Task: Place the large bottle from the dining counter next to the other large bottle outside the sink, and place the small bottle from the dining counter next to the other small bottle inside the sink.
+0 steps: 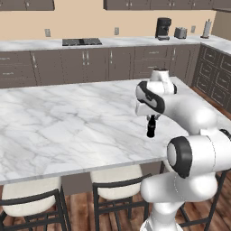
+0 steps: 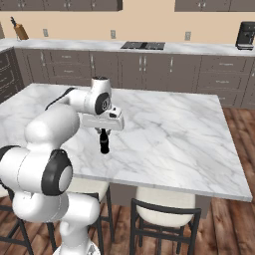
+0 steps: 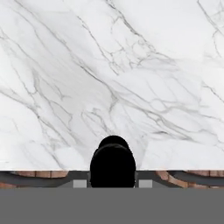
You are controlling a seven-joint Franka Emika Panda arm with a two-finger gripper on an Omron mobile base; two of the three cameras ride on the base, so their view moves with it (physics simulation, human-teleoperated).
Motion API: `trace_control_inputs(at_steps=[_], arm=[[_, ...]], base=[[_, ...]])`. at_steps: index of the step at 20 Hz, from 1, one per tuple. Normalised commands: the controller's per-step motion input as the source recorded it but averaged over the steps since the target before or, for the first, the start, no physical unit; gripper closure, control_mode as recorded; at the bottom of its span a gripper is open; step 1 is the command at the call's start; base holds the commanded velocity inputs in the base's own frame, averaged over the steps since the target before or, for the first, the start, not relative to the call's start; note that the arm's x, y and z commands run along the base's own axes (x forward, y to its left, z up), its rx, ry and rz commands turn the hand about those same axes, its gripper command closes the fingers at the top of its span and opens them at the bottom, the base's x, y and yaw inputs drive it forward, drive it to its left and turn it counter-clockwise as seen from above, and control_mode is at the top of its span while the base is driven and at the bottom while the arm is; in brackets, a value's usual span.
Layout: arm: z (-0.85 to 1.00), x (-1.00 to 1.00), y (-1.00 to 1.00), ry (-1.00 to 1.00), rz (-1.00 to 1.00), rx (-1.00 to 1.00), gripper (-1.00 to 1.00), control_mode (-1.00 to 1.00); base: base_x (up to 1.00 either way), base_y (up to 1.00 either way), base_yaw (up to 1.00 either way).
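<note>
Black bottle [image 2: 104, 141] held upright above marble dining counter [image 2: 169, 129], frame centre-left, gripper [image 2: 103, 131] directly over its neck, jaws gripping it; neither placement done, judged early.

I see one bottle [image 1: 151, 126] above the dining counter [image 1: 67, 122], a small black one, hanging upright from my gripper. It has a narrow neck over a wider body. From the right base camera the bottle [image 2: 104, 141] is held above the white, grey-veined marble, its top right under my hand. Looking down through the hand camera, the bottle [image 3: 113, 164] reads as a dark round shape seen from above, with the counter's edge just behind it. It is gripped.
</note>
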Motion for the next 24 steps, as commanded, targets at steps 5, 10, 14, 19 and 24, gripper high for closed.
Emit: trace_control_inputs(at_steps=[5, 10, 14, 19, 24], arm=[[0.59, -0.47, 0.00, 0.12, 0.01, 0.03, 1.00, -1.00], [0.29, -0.66, 0.04, -0.02, 0.02, 0.01, 1.00, -1.00], [0.19, -0.75, 0.04, -0.13, 0.01, 0.00, 1.00, -1.00], [0.11, -0.85, 0.07, -0.16, 0.02, 0.00, 1.00, -1.00], [0.05, -0.24, 0.11, -0.09, 0.00, 0.00, 1.00, -1.00]], base=[[0.00, 0.00, 0.00], [0.00, 0.00, 0.00], [0.00, 0.00, 0.00], [0.00, 0.00, 0.00], [0.00, 0.00, 0.00]])
